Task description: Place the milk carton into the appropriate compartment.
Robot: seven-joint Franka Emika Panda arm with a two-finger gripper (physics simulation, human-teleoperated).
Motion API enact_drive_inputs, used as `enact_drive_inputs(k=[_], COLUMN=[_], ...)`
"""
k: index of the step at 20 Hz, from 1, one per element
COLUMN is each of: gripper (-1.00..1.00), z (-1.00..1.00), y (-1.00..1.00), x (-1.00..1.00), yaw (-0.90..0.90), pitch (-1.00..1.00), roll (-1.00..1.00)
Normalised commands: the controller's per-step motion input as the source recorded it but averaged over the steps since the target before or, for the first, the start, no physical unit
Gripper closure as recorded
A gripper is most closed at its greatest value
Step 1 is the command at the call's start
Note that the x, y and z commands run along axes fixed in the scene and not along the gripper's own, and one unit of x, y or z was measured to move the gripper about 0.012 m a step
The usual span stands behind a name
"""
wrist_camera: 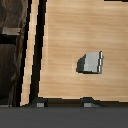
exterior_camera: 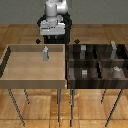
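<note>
1. Exterior view: milk carton upright in light wooden tray, toward twelve o'clock of tray floor, near far wall.
2. Dark divided bin at three o'clock of tray, touching it; small grey items in compartments.
3. Gripper above far wall, apart from carton.
4. Wrist view: carton on pale floor; fingertips spread wide, holding nothing.

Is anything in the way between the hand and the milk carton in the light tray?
Nothing visible. The milk carton stands alone on the light tray's bare floor, and the hand hangs above it with open space between.
</note>
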Motion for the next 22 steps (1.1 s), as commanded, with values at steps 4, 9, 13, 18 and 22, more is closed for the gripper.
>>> enact_drive_inputs(k=[4, 9, 13, 18, 22], gripper=[-1.00, -1.00, -1.00, -1.00, -1.00], z=[0.00, 0.00, 0.00, 0.00, 0.00], y=[0.00, -0.60, -0.25, 0.00, 0.00], x=[0.00, 0.00, 0.25, 0.60, 0.00], yaw=[0.00, 0.00, 0.00, 0.00, 0.00], pitch=[0.00, 0.00, 0.00, 0.00, 0.00], roll=[0.00, 0.00, 0.00, 0.00, 0.00])
